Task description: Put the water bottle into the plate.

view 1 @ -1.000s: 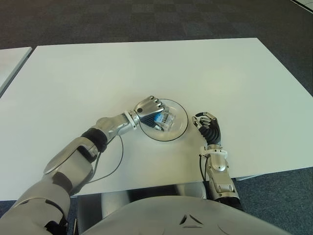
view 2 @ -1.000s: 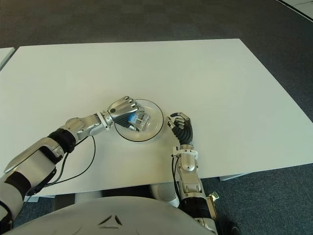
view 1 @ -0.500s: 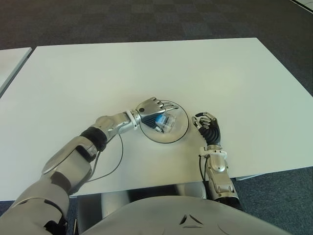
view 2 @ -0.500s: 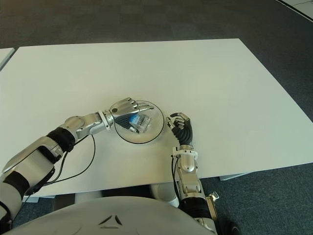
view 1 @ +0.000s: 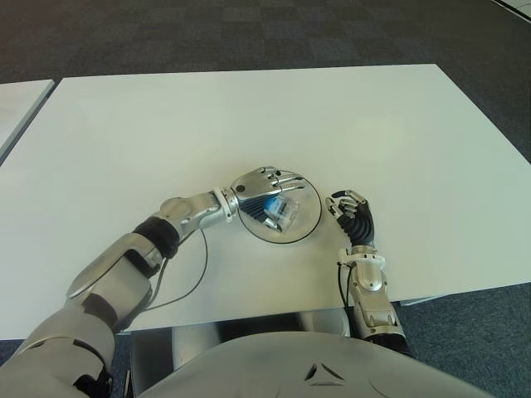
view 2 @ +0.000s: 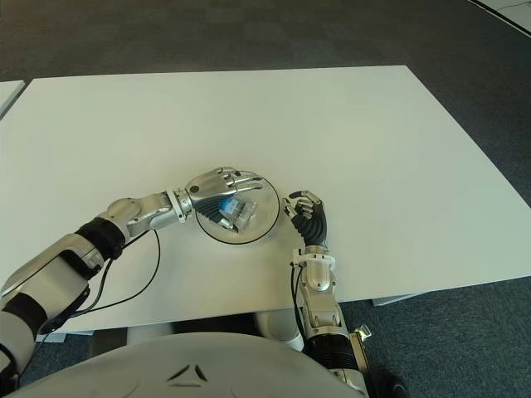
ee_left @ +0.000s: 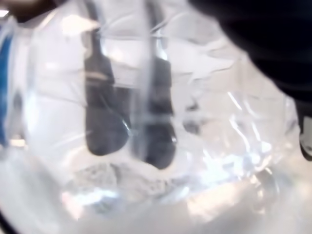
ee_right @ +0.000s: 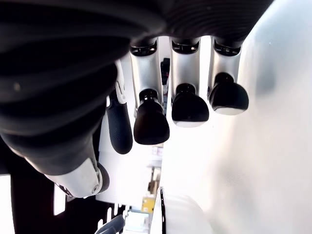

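A small clear water bottle (view 1: pixel 279 209) with a blue label lies on its side in the round clear plate (view 1: pixel 311 217) near the table's front. My left hand (view 1: pixel 264 184) hovers over the plate's left half with its fingers stretched out flat above the bottle, no longer wrapped round it. In the left wrist view the bottle (ee_left: pixel 146 122) fills the picture, with dark fingers showing through it. My right hand (view 1: pixel 352 215) shows just right of the plate, fingers curled with nothing in them; the right wrist view shows its bent fingertips (ee_right: pixel 187 107).
The white table (view 1: pixel 249 116) spreads wide behind and to both sides of the plate. A black cable (view 1: pixel 195 274) loops from my left forearm near the front edge. A second table's corner (view 1: pixel 17 99) shows at far left, dark carpet beyond.
My left hand has uncurled from a fist round the bottle to flat, extended fingers. The bottle has settled on its side in the plate. The right hand has not moved.
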Controlling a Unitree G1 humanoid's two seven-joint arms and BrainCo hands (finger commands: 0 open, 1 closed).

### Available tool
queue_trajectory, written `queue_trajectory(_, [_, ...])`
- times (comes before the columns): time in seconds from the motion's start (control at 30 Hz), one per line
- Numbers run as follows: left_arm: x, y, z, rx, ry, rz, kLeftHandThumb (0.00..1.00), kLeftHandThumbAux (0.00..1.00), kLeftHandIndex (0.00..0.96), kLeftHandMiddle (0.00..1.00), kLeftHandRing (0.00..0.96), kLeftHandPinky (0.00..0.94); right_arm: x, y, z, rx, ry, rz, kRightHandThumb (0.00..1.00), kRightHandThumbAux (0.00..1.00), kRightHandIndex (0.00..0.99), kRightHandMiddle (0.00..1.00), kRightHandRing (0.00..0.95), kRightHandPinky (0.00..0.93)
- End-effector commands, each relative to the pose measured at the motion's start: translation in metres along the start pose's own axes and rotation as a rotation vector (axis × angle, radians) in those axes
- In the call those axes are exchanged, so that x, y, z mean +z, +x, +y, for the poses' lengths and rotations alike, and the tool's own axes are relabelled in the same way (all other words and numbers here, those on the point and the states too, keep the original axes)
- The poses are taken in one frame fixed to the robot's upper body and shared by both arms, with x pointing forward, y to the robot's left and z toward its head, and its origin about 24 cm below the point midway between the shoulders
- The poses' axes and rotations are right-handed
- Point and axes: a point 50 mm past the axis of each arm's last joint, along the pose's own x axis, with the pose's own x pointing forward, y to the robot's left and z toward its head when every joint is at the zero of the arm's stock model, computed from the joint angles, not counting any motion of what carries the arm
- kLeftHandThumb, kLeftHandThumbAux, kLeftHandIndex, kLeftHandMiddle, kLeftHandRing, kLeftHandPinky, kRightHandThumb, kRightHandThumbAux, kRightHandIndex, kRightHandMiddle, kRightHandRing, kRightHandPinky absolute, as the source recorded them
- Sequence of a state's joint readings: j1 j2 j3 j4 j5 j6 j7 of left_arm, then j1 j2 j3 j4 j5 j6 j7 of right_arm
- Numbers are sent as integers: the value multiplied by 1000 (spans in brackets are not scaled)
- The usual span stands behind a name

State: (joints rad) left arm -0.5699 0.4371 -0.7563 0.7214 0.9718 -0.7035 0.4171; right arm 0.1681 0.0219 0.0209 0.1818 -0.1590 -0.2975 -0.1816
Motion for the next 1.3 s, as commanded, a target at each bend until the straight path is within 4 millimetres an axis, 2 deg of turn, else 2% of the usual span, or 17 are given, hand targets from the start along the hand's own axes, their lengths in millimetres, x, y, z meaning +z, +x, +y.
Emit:
queue_trajectory(0.03, [6,-4,-9,-40,-21,-24,101,383,0,0,0,0,-3,-1,1,-2,-8,21,707,726,438,836,844,845])
queue_trajectory(0.57, [5,-1,0,-10,-49,-18,77,365,0,0,0,0,-2,-1,1,8,-13,20,709,725,439,822,827,826])
queue_trajectory(1.0, [-2,0,18,18,-73,24,70,343,0,0,0,0,-2,-1,1,8,-6,23,708,725,438,827,830,835])
queue_trajectory(1.3, [-5,-4,39,133,-109,42,65,324,0,0,0,0,-4,-1,0,9,-18,40,707,727,438,833,839,846])
